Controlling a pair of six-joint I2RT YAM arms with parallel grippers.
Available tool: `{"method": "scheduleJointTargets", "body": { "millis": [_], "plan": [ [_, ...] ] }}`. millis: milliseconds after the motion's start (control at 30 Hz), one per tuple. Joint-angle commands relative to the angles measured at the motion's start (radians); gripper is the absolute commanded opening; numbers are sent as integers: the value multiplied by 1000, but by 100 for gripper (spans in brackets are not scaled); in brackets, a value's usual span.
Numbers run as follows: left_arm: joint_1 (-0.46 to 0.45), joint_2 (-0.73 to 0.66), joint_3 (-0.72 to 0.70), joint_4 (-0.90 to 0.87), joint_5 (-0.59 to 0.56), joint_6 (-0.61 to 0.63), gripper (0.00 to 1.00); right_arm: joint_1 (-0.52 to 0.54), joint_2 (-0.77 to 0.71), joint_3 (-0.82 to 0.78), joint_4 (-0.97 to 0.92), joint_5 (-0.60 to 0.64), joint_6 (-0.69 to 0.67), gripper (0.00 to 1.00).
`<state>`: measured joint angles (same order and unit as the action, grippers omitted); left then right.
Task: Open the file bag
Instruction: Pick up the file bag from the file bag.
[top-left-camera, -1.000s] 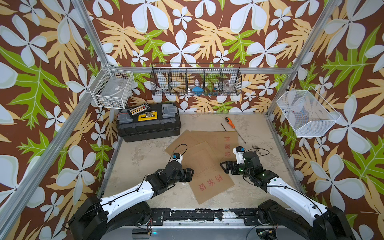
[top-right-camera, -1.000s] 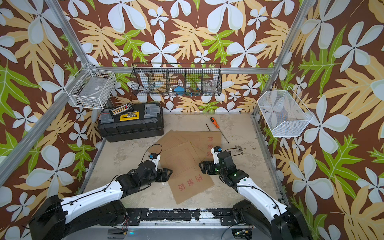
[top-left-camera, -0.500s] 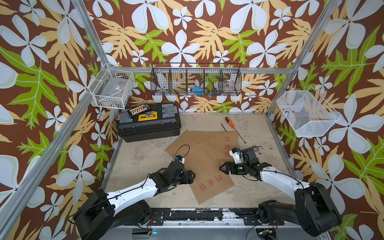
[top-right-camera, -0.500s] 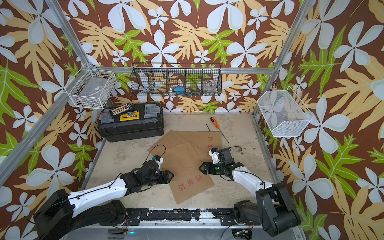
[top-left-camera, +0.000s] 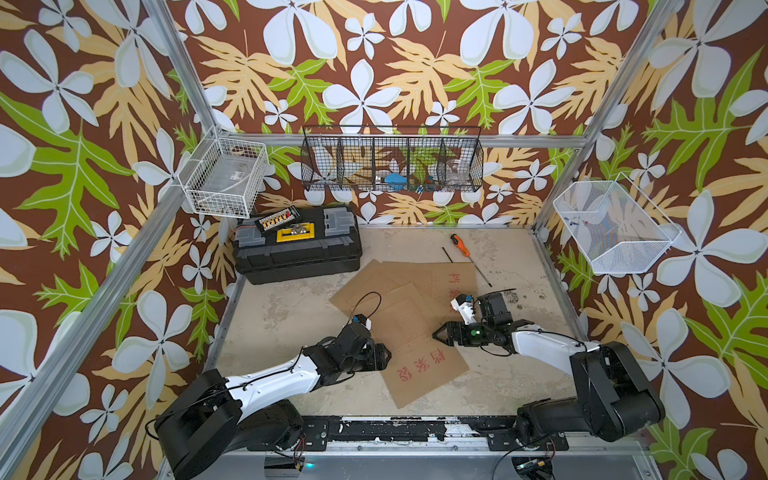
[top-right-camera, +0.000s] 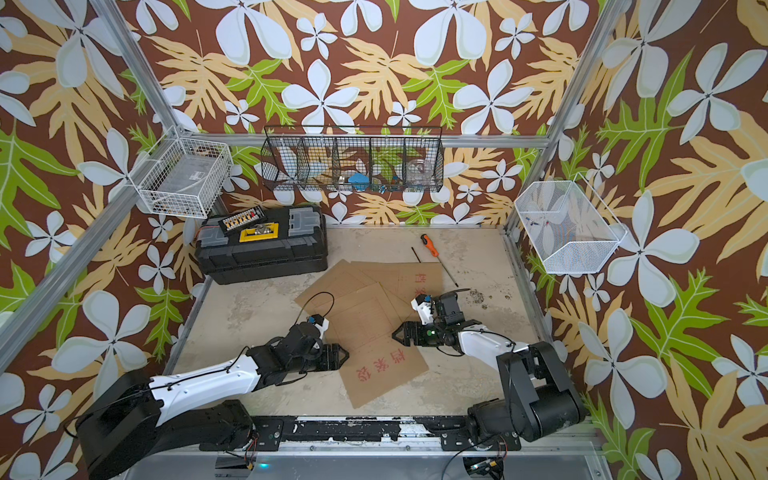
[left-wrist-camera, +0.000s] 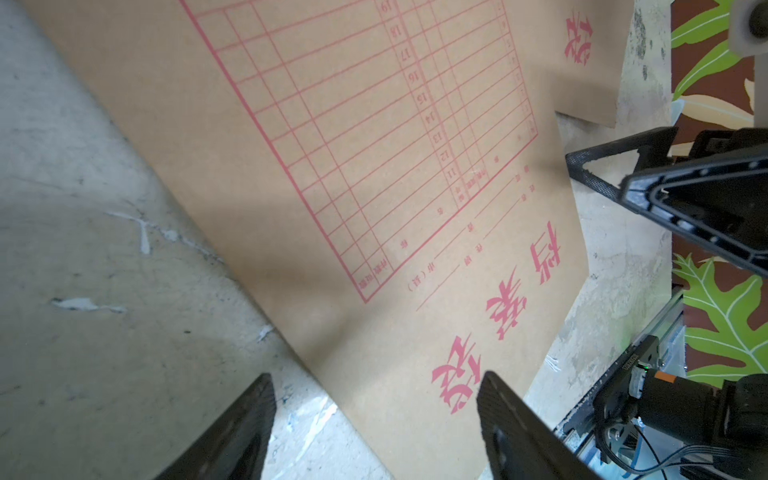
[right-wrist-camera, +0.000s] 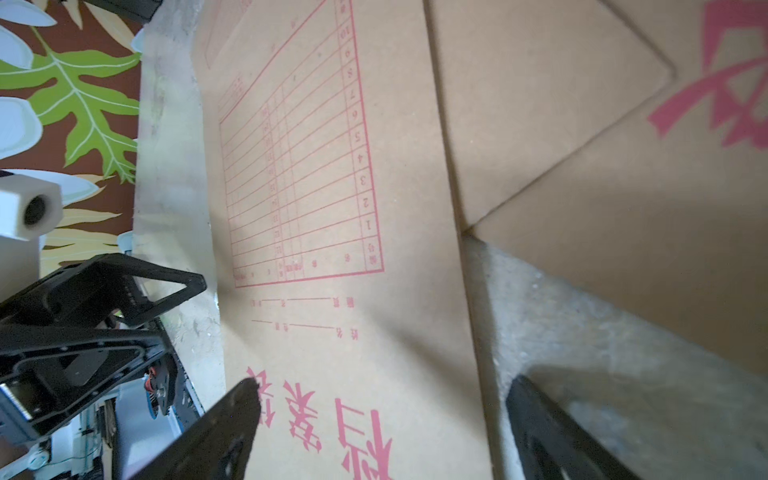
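The nearest brown file bag lies flat near the table's front, with red characters and a red grid printed on it. My left gripper is low at the bag's left edge. In the left wrist view it is open, straddling that edge of the bag with nothing gripped. My right gripper is low at the middle of the bag's right edge. It is open in the right wrist view, with the bag's side edge between its fingers.
More brown file bags overlap behind the nearest one. An orange-handled screwdriver lies at the back right and a black toolbox at the back left. Wire baskets hang on the back and side walls.
The right arm has swung its elbow inward while its gripper shifted slightly left over the bag. The left gripper has slid a little nearer the front edge, its jaws narrowing slightly.
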<state>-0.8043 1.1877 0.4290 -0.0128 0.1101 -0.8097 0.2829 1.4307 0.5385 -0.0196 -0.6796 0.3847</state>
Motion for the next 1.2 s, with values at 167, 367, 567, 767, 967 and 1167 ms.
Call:
{"method": "scheduleJointTargets", "body": {
  "millis": [167, 367, 567, 767, 967, 1167],
  "plan": [
    [-1, 34, 6, -16, -56, -15, 78, 1, -24, -68, 31, -154, 66, 92],
    [-1, 76, 26, -44, -86, 0, 78, 2, -128, -94, 62, -260, 99, 89],
    [-1, 91, 47, -58, -101, 20, 78, 4, -204, -135, 103, -295, 144, 83],
    [-1, 89, 45, -58, -105, 25, 78, 6, -154, -135, 61, -287, 112, 69],
    [-1, 67, 31, -59, -108, 26, 79, 31, -160, -126, 70, -283, 123, 48],
    [0, 41, 54, -91, -145, 42, 79, 30, -172, -124, 64, -261, 134, 20]
  ]
}}
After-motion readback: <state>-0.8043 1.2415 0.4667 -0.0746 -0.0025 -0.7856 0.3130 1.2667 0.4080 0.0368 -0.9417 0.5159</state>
